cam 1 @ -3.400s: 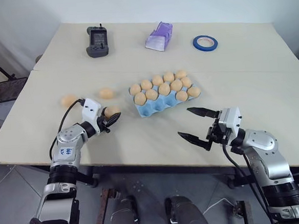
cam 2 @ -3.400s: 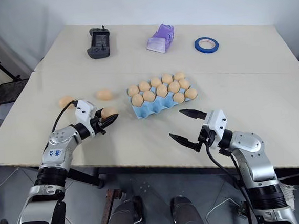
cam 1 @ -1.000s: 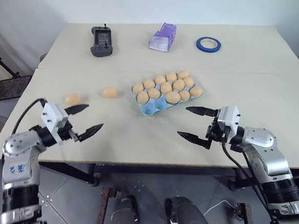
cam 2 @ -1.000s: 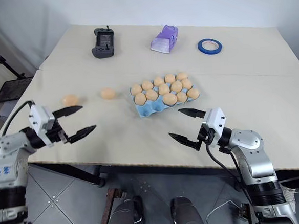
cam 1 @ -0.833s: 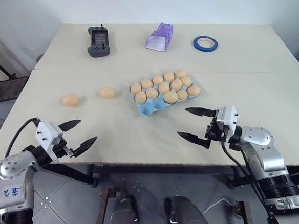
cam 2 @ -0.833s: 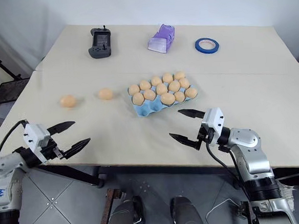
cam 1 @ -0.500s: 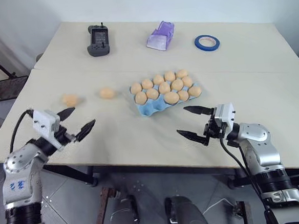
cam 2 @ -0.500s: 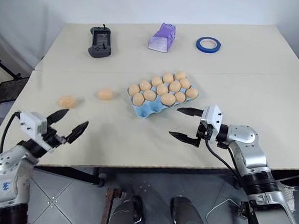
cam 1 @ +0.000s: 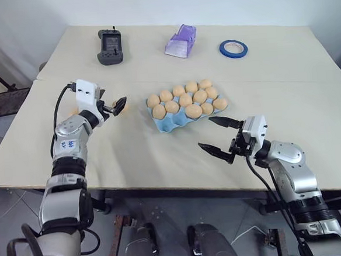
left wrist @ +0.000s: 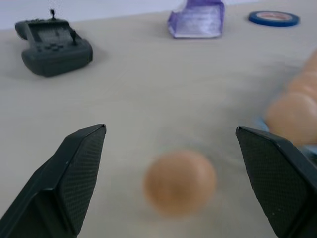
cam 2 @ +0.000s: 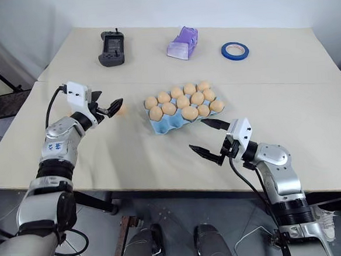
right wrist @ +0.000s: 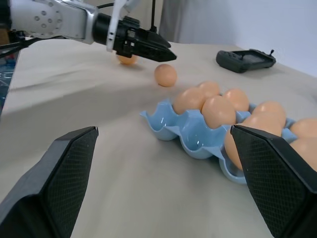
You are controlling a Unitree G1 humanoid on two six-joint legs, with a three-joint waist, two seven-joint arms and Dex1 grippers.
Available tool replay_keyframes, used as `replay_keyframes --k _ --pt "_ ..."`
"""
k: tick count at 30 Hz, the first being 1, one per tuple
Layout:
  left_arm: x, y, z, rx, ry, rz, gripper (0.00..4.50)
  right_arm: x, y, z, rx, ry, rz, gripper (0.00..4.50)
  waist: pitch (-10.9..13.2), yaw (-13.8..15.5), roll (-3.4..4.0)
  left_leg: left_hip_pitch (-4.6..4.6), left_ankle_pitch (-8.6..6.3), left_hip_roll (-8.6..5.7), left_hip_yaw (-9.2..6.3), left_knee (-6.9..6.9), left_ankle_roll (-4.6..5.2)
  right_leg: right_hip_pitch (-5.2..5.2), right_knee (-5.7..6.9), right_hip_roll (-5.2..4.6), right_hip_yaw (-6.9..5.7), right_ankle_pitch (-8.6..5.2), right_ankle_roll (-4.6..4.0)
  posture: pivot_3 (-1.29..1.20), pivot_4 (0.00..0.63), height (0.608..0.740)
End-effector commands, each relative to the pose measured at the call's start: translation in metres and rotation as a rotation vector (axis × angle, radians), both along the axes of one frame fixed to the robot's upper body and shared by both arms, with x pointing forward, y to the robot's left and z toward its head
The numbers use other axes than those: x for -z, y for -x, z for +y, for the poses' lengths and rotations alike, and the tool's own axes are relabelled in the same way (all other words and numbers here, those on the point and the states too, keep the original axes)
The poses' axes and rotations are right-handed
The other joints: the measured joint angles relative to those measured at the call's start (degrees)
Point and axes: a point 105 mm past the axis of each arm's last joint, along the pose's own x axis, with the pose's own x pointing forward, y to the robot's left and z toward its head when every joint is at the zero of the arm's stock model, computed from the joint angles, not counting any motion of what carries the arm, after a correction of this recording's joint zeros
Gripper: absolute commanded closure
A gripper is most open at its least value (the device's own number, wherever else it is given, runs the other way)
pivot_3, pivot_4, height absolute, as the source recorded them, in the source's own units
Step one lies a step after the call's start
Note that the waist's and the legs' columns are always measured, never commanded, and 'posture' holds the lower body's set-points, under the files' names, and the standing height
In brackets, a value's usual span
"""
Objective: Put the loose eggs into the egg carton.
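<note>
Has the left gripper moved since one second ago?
Yes. The left gripper has moved up the table, away from its near edge, toward the loose egg beside the egg carton.

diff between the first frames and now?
The left pincer, shut on an egg at the start, put it in the egg carton, swung back off the table edge, and now reaches open toward a loose egg between its fingers. Right pincer stayed open and parked; controller, lavender pack, tape ring unmoved.
</note>
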Motion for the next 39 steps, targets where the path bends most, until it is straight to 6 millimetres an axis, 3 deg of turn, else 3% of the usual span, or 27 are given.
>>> replay_keyframes --k 1,7,15,20,24,28,30,34,39 --pt "0.003 -0.004 -0.007 0.005 -0.018 0.017 0.03 -0.012 0.002 -0.002 0.016 -0.016 -0.047 0.0 0.0 0.0 0.0 0.0 0.0 0.0 0.0 0.0 0.0 -0.01 0.0 0.01 0.01 0.0 0.0 0.0 0.15 0.74" --pt "0.012 -0.01 -0.019 -0.013 -0.058 0.052 0.03 -0.014 0.005 -0.005 0.046 -0.019 -0.057 0.0 0.0 0.2 -0.04 -0.04 -0.01 0.0 -0.02 0.07 -0.04 -0.03 0.04 0.01 -0.01 0.0 0.01 0.0 0.15 0.74" --pt "0.02 -0.011 -0.027 -0.011 -0.044 0.09 2.14 -0.016 0.008 -0.008 0.069 -0.024 -0.059 0.0 0.0 0.2 -0.04 -0.05 -0.09 0.0 -0.05 0.1 -0.14 -0.01 0.06 0.0 -0.03 0.0 0.01 0.0 0.15 0.74" --pt "0.008 -0.01 -0.028 0.03 -0.032 0.031 2.25 -0.014 0.009 -0.009 0.074 -0.024 -0.058 0.0 0.0 0.2 -0.04 -0.04 -0.08 0.0 -0.04 0.1 -0.14 -0.01 0.07 0.01 -0.03 0.0 0.01 0.0 0.15 0.74" --pt "-0.025 -0.002 -0.053 0.237 -0.04 -0.107 2.25 -0.014 0.01 -0.01 0.079 -0.023 -0.057 0.0 0.0 0.4 -0.04 -0.06 -0.09 0.0 -0.02 0.09 -0.16 -0.02 0.06 0.01 -0.08 0.0 0.01 0.0 0.15 0.74" --pt "-0.045 0.019 -0.11 0.583 -0.091 -0.167 2.25 -0.012 0.011 -0.017 0.1 -0.008 -0.048 0.0 0.0 1.2 -0.04 -0.07 -0.1 -0.01 0.01 0.07 -0.18 -0.01 0.03 0.02 -0.15 0.0 0.0 0.0 0.15 0.74" --pt "-0.042 0.029 -0.134 0.707 -0.112 -0.151 2.25 -0.011 0.012 -0.024 0.118 0.007 -0.05 0.0 0.0 1.6 -0.04 -0.07 -0.1 -0.04 0.02 0.1 -0.18 -0.01 0.03 -0.01 -0.14 0.0 0.0 0.0 0.15 0.74" --pt "-0.03 0.04 -0.158 0.824 -0.145 -0.108 2.25 -0.012 0.013 -0.031 0.142 0.014 -0.057 0.0 0.0 1.4 -0.04 -0.07 -0.15 -0.07 0.02 0.15 -0.07 0.04 0.0 -0.04 -0.01 0.0 0.01 0.0 0.15 0.74" --pt "-0.016 0.044 -0.167 0.846 -0.167 -0.085 2.25 -0.015 0.016 -0.034 0.171 0.0 -0.07 0.0 0.0 0.8 -0.03 -0.03 0.0 0.04 -0.02 0.17 0.08 0.02 0.07 0.12 0.03 -0.01 -0.01 0.0 0.15 0.74"
